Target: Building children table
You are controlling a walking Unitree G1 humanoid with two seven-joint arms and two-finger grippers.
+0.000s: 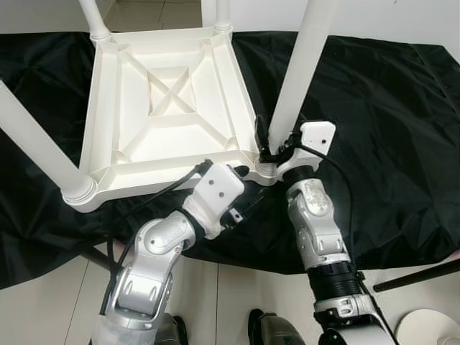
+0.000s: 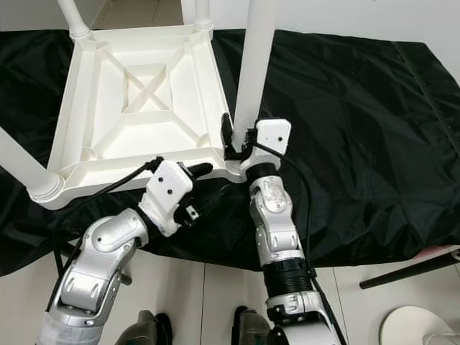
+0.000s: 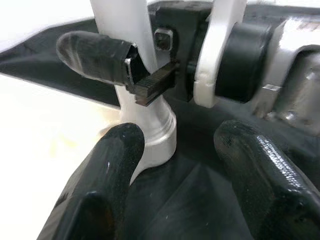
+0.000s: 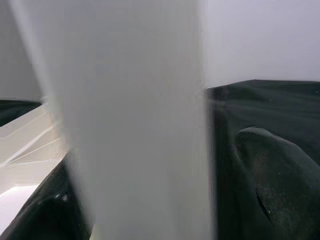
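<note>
**Upside-down kids' table, right gripper open around one leg**

So the little white table [image 1: 165,108] is flipped over on a black cloth [image 1: 388,129], ribbed underside facing up with an X brace in the middle. All four legs stick up at the corners. The leg [image 1: 302,72] at the table's 5 o'clock corner, the one nearest the robot on its right, is the one getting the attention.

The right gripper [image 1: 267,144] is right at the base of that leg, its black fingers [image 3: 95,55] standing open on both sides of it just above the socket collar. From the right wrist camera the leg is a big white blur sitting between two dark fingers, with a gap beside it, so it's not gripped yet.

The left gripper [image 2: 205,183] sits at about 6 o'clock of the table, just beside the same corner, near the front edge. Its two fingers [image 3: 107,165] are spread apart and aimed at the leg's base, not holding anything; one of them looks close to the collar, but I can't tell if it's actually touching.

Pale tiled floor [image 1: 50,302] shows under the cloth's near edge.
</note>
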